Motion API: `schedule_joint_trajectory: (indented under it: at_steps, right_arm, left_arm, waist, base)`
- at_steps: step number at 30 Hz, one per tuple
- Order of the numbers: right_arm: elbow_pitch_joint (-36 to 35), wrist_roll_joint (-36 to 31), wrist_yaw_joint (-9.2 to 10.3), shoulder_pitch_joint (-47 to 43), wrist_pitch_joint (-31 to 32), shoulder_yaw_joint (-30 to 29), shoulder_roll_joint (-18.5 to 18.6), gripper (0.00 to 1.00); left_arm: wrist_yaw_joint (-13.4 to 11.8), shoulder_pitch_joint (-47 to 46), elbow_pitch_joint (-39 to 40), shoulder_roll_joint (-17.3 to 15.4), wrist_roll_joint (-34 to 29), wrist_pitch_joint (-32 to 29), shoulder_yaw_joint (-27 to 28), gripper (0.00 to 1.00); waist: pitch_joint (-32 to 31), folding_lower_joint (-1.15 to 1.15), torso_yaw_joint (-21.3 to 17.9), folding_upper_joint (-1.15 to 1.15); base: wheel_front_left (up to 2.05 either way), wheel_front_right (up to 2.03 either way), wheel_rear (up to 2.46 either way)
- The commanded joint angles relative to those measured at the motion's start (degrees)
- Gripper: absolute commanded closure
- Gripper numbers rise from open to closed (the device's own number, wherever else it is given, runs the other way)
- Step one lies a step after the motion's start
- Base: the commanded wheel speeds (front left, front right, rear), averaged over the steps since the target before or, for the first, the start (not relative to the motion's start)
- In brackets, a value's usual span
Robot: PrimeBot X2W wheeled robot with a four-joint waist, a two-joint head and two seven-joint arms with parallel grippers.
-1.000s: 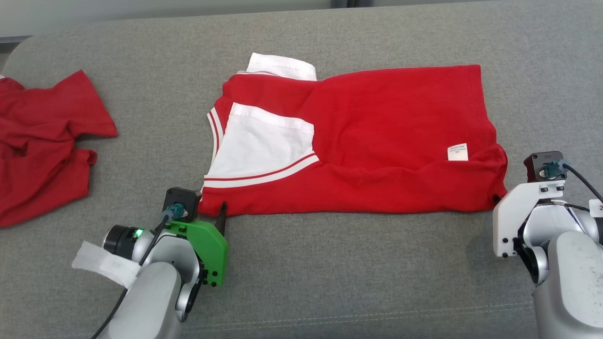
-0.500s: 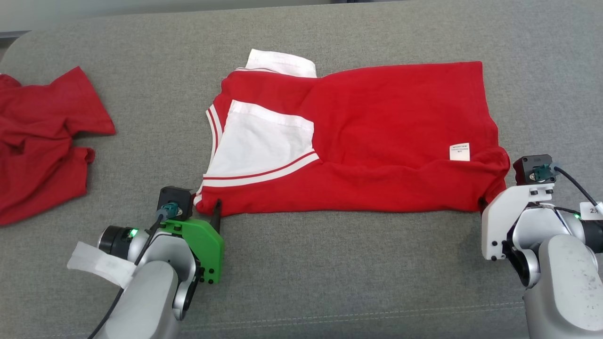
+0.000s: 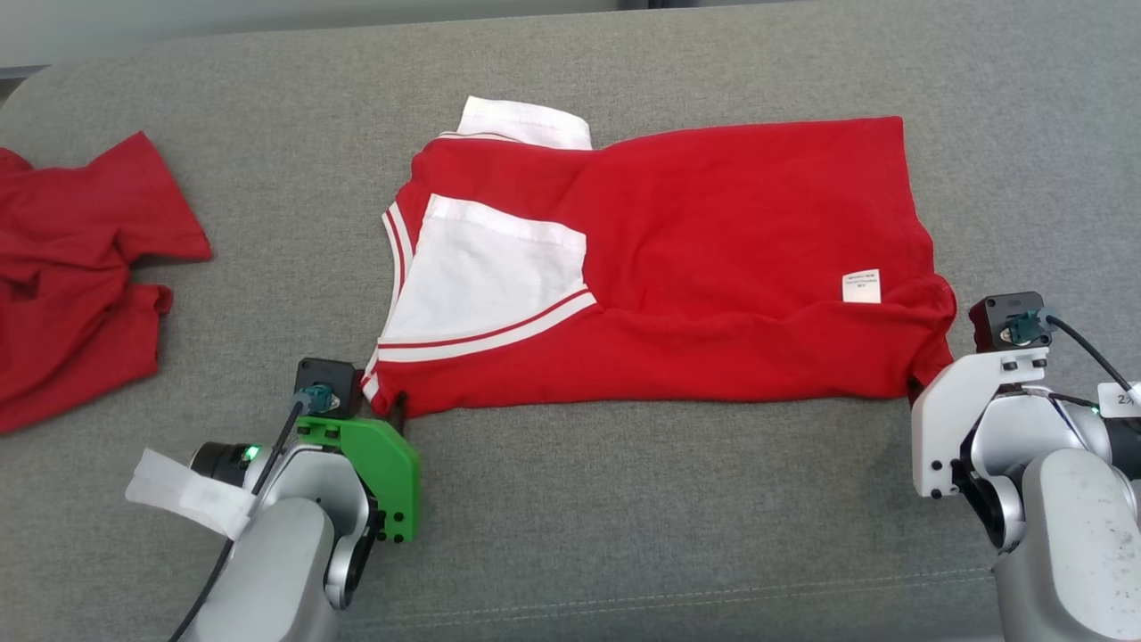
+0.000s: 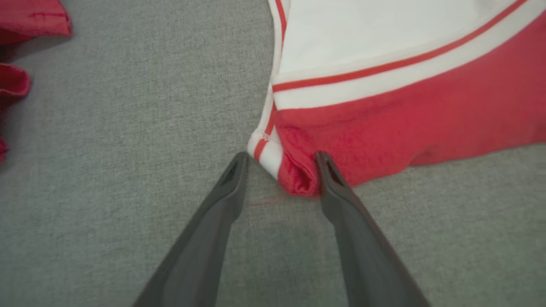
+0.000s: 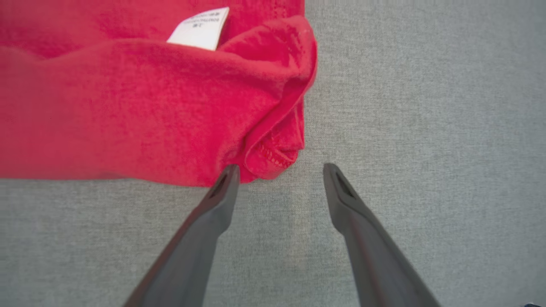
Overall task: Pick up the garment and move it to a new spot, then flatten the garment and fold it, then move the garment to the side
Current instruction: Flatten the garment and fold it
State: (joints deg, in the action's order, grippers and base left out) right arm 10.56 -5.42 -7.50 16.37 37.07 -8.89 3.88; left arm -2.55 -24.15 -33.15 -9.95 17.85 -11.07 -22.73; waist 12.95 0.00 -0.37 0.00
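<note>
left gripper [image 4: 280, 160] gaping round the 7 o'clock corner of the red-and-white shirt [image 3: 713, 259], right gripper [image 5: 280, 168] spread by the 5 o'clock corner, so I'd pinch both layers evenly before folding

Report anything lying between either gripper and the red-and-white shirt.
Nothing visible does. The left gripper straddles the shirt at its near left corner, and the right gripper sits at the near right corner over bare grey cushion.

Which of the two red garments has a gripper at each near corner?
The flattened red shirt with white striped trim: the left gripper and right gripper stand open at its near corners. The plain red garment lies crumpled far left.
</note>
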Motion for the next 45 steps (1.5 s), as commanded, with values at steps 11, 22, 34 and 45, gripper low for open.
schedule_joint_trajectory:
  at_steps: [11, 22, 34, 45]
  right_arm:
    - [2.3, -0.7, 0.02, 0.8, -1.0, -0.1, 0.5, 0.00]
    - [4.8, -1.1, 0.02, 2.3, -3.0, -0.6, -0.1, 0.00]
    - [-2.7, 0.8, 0.02, -0.8, 2.8, -1.0, 1.6, 0.00]
    - [-7.2, 2.6, 0.02, -1.8, 5.2, -0.2, 1.4, 0.00]
  left_arm:
    - [-0.1, -0.2, 0.7, -0.5, 0.6, 0.0, -0.7, 1.00]
    - [-0.3, -0.6, 0.5, -0.5, 1.2, 0.4, -1.1, 1.00]
    - [-0.5, -0.1, 0.2, -0.6, 1.9, 0.7, -1.7, 1.00]
    - [-0.6, -0.5, 0.2, -0.6, 2.2, 0.8, -2.4, 1.00]
  waist:
    - [1.1, 0.00, 0.0, 0.00]
    - [1.5, 0.00, 0.7, 0.00]
    - [0.5, 0.00, 0.2, 0.00]
    - [0.7, 0.00, 0.4, 0.00]
  base:
    - [0.00, 0.00, 0.00]
    - [0.00, 0.00, 0.00]
    - [0.00, 0.00, 0.00]
    - [0.00, 0.00, 0.00]
